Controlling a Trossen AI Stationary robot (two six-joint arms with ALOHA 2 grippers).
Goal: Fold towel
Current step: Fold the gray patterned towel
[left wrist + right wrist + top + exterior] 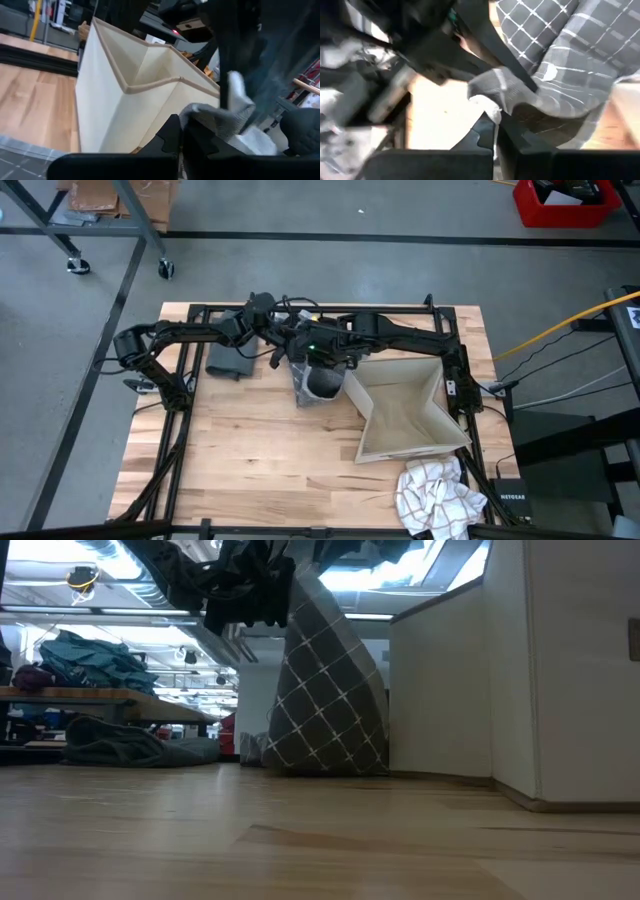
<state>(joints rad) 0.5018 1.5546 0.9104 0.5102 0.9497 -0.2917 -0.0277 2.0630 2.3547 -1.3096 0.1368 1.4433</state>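
A dark grey towel with a white check [318, 385] hangs between my two grippers near the table's middle. In the low view the towel [325, 700] drops as a tall cone from the grippers at the picture's top. My left gripper [295, 345] and my right gripper [330, 352] stand close together above it, both shut on its upper edge. My left gripper [181, 125] pinches a bunched bit of the towel's upper edge [220, 117] between its two fingers. The towel hangs below it, and its lower end [320, 768] rests on the table. My right gripper [496, 120] pinches a corner of the towel's upper edge [487, 92] between its two fingers. The cloth falls away slack below the hold.
A beige fabric bin [400, 405] lies right of the towel, close against it. A crumpled white checked cloth [440, 495] sits at the table's near right corner. A folded dark grey cloth [230, 360] lies to the left, under the left arm. Bare wood shows on the near left.
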